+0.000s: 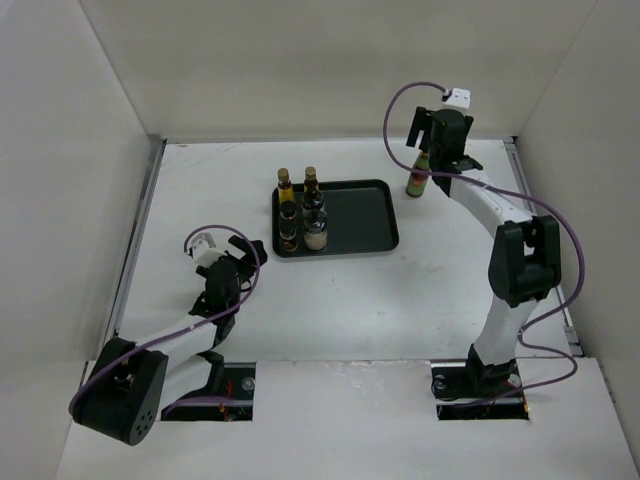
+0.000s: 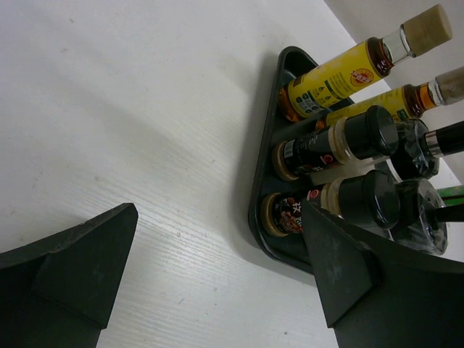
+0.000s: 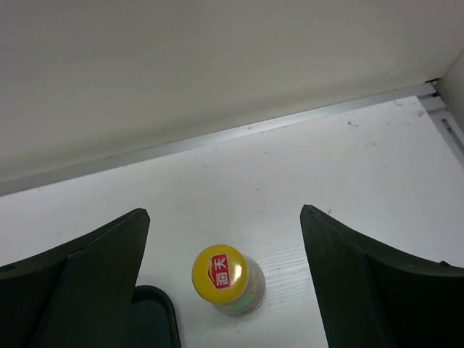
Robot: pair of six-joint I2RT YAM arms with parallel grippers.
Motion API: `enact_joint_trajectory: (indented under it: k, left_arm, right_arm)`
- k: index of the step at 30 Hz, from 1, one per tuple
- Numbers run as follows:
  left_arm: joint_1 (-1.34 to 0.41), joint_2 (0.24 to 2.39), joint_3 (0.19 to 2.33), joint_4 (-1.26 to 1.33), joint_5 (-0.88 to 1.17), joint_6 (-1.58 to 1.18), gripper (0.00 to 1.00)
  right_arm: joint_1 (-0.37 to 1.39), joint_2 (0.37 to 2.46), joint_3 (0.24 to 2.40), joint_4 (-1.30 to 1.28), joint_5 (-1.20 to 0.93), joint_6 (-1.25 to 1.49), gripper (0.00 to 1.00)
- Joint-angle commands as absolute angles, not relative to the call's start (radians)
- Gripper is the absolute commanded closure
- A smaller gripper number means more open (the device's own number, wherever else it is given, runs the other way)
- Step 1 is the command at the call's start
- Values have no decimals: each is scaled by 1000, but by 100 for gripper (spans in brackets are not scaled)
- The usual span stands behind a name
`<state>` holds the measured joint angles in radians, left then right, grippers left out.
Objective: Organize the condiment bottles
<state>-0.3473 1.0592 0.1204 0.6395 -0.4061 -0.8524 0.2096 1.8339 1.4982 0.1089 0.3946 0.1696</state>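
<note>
Upright beneath the right claw [image 3: 225, 217]: green bottle [image 3: 221, 274], yellow cap up, centred between wide-spread fingers, untouched. Beside that claw's left finger, a corner of the black tray [image 3: 156, 319]. Just ahead of the left claw [image 2: 217, 210], six more bottles [image 2: 341, 145] packed in the tray's end. Spread wide there too, holding nothing.

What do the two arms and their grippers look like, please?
The left arm and right arm have white links joined by bulky black joint housings. A purple cable loops along each to a small white wrist module. The left gripper and right gripper are matte black with broad, wedge-shaped fingers.
</note>
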Motion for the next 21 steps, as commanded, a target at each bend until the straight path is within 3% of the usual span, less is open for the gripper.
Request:
enact_joint_trajectory:
  k: [1,8,11,14,21]
  left_arm:
    - [-343,1046,153,689,-403,-844,0]
    - [-338,1057,156,689,-402,-842,0]
    - [-338,1060,158,689,-397,-842,0]
    - [-340,1043,152,689,-406,-841,0]
    - [-338,1035,150,687,-406,-841,0]
  right_arm:
    - [212,1882,1565,83,353,135,10]
    - [214,1913,1511,133,405,135,25]
    - [217,1908,1483,193,433,132,50]
    - [229,1869,1447,262,460,114,66]
    - [275,1712,1456,304,514,37,67]
